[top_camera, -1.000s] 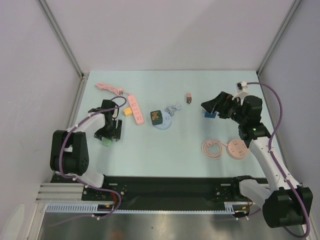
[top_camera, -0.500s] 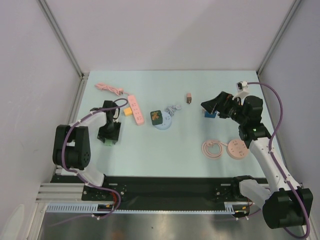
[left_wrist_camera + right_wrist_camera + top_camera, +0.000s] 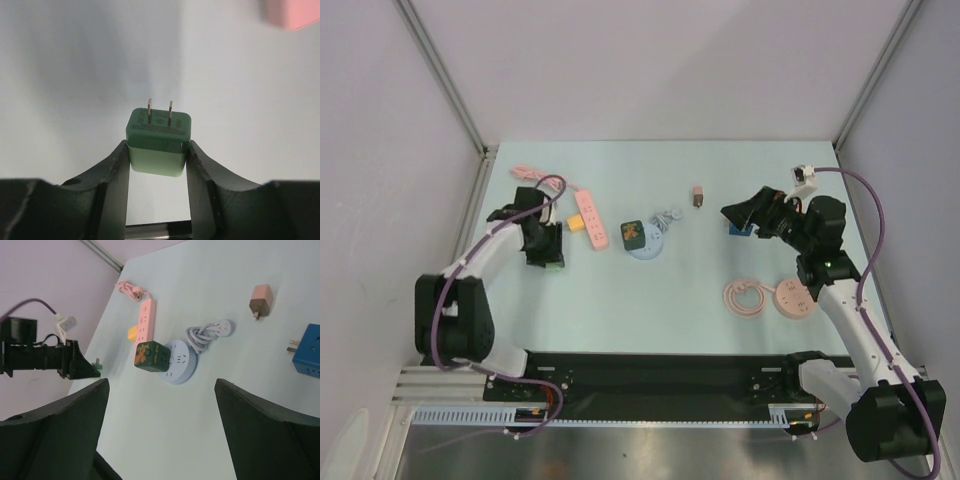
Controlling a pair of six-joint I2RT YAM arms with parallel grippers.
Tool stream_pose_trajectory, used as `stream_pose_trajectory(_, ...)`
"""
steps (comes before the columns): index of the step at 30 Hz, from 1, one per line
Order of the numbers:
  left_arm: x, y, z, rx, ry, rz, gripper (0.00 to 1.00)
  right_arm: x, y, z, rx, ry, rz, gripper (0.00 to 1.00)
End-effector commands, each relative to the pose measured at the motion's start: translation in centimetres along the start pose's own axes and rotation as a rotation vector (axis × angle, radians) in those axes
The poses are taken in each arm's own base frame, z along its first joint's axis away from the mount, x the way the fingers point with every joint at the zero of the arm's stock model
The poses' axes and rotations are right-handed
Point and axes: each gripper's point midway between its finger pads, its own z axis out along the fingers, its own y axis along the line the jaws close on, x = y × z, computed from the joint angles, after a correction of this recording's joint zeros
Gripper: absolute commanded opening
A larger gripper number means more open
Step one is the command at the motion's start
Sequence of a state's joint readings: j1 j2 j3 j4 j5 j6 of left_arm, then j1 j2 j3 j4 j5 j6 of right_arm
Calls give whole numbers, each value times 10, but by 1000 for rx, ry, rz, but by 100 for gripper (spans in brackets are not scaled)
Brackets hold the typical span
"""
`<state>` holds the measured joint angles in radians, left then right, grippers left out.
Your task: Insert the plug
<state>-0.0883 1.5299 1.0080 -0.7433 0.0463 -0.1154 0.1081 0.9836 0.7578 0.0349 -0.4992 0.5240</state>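
- Gripping a green plug [image 3: 158, 131], the left gripper [image 3: 158, 149] sits closed on its smooth, rounded plastic body, one dark finger on each side. Two flat metal prongs point away from the wrist. The fine print moulded on the prong face is too small to read. Plug and gripper are at the left of the pale table [image 3: 670, 310], just beside the strip.
- A long pink power strip [image 3: 589, 219] lies flat, its pink cord [image 3: 535, 176] bunched behind it. A yellow plug [image 3: 576, 226] is at its left edge.
- A dark green cube [image 3: 634, 232] with an orange pattern rests on a round, pale blue socket [image 3: 650, 248], whose grey cord [image 3: 667, 216] is knotted in a bundle.
- A small brown plug [image 3: 699, 194] lies alone further back.
- A blue cube adapter [image 3: 306, 350] shows metal prongs on one side.
- The right gripper [image 3: 161, 381] hangs above the table with its jaws spread wide and nothing between them.
- A round pink socket [image 3: 795, 299] lies flat beside its coiled pink cord [image 3: 748, 297].
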Motion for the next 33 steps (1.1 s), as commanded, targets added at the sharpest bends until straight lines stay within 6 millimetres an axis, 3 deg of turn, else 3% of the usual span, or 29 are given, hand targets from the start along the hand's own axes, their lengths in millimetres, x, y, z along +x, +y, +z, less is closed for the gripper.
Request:
stream_pose_trajectory(1,-59,-34,-68,166,-293,-107,1,-14,30,0,-105,-51,-48,93)
stream_pose_trajectory(5,-84,-47,-142,260,-524,-248,0,-3,74,7,-164,-48,-150,94)
stream_pose_trajectory(6,-85,-53,-150,297,-551,-233,0,-6,76,5,-165,-53,-180,94)
stream_pose_trajectory(8,-91,-85,-176,500,-590,-279,0,1,95,10,-153,-71,-242,94)
stream_pose_trajectory(12,-86,-116,-200,684,-617,-381,0,-2,124,18,-169,-142,-242,90)
stream_pose_trajectory(13,-90,-124,-217,743,-658,-418,0,-3,126,22,-160,-160,-242,89)
stream_pose_trajectory(14,-83,-136,-214,779,-643,-430,0,3,144,23,-211,-170,-266,88)
stream_pose_trajectory(15,-82,-146,-222,850,-636,-490,0,8,147,30,-204,-176,-287,86)
stream_pose_trajectory(16,-87,-156,-248,954,-714,-480,0,10,154,34,-207,-186,-319,85)
stream_pose_trajectory(17,-77,-169,-241,1003,-685,-493,0,22,179,33,-266,-198,-387,84)
stream_pose_trajectory(19,-77,-181,-258,1102,-695,-547,0,33,193,38,-271,-224,-459,84)
stream_pose_trajectory(20,-72,-189,-259,1120,-679,-556,0,38,216,33,-338,-260,-475,84)
stream_pose_trajectory(21,-70,-193,-262,1146,-662,-577,0,46,220,38,-344,-265,-522,82)
stream_pose_trajectory(23,-68,-202,-270,1206,-649,-574,0,44,234,40,-361,-304,-525,79)
stream_pose_trajectory(28,-64,-208,-283,1252,-640,-595,0,50,239,51,-312,-332,-547,75)
stream_pose_trajectory(33,-49,-218,-270,1266,-547,-648,1,42,240,56,-279,-387,-568,70)
